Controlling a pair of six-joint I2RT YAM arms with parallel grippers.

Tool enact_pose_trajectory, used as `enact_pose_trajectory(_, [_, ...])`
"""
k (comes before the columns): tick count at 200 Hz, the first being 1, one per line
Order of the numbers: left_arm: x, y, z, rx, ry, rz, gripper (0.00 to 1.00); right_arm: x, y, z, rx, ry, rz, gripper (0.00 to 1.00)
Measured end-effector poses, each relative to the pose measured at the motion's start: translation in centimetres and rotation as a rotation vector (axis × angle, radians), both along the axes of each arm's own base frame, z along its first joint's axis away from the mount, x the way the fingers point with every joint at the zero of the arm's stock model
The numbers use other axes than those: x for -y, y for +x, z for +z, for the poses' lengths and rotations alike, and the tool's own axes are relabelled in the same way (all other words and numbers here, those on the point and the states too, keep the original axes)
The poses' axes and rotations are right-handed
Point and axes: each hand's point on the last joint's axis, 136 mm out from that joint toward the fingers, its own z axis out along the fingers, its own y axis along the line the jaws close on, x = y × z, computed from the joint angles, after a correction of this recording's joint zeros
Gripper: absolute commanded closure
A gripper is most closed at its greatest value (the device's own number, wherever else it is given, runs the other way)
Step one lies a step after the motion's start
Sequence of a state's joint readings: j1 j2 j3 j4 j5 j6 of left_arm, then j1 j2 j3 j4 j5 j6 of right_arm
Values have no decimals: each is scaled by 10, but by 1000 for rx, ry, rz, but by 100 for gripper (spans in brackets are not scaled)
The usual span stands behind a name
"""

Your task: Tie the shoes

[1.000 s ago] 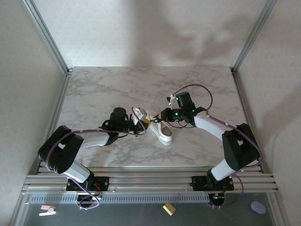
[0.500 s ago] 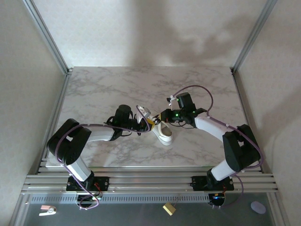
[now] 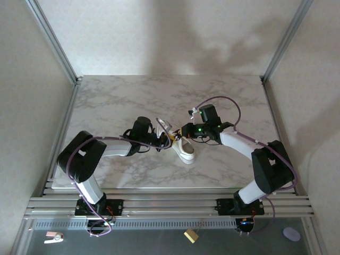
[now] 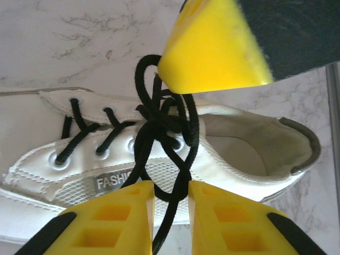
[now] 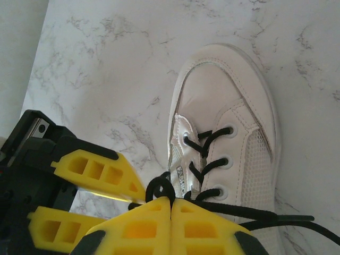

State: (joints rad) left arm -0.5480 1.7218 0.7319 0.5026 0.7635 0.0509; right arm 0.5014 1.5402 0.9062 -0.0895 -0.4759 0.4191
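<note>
Right end effector (image 5: 171,204): fingers (image 5: 143,228) pressed flat together, no gap, pinching a loop of the black laces (image 5: 207,167) right at the tips. The strands run from there off to its right, across the eyelets.

Left end effector (image 4: 171,194): narrow gap. One lace strand drops through the gap and hugs one pad. The gap looks wider than the strand, so nothing is visibly clamped.

White sneaker (image 3: 186,151) sits sole-down on the marble desk (image 3: 133,101), directly between the two end effectors. From the right wrist, the toe points away from the end effector, with the tongue and top eyelets just past the tips. From the left wrist, the shoe lies crosswise just ahead of the tips, heel opening to one side, laced eyelets to the other.

The lace crossover is bunched over the top eyelets, just ahead of the left tips. A right finger sits over the upper loop there, on the far side of the bunch.

Overhead, the two end effectors are close together, meeting at the top of the shoe.
</note>
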Motion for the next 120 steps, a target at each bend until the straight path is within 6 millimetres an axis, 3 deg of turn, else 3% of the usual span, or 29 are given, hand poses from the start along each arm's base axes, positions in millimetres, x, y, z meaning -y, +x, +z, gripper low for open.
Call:
enact_pose_trajectory(25, [-2, 2, -3, -1, 18, 10, 88, 0, 0, 2, 4, 2, 0, 100])
enact_pose_trajectory(41, [-3, 2, -5, 3, 30, 15, 100, 0, 0, 5, 12, 6, -1, 100])
enact_pose_trajectory(86, [-8, 2, -12, 0, 57, 32, 100, 5, 0, 9, 35, -4, -19, 100])
enact_pose_trajectory(120, [-19, -10, -14, -4, 70, 57, 100, 16, 4, 4, 52, -68, -62, 100])
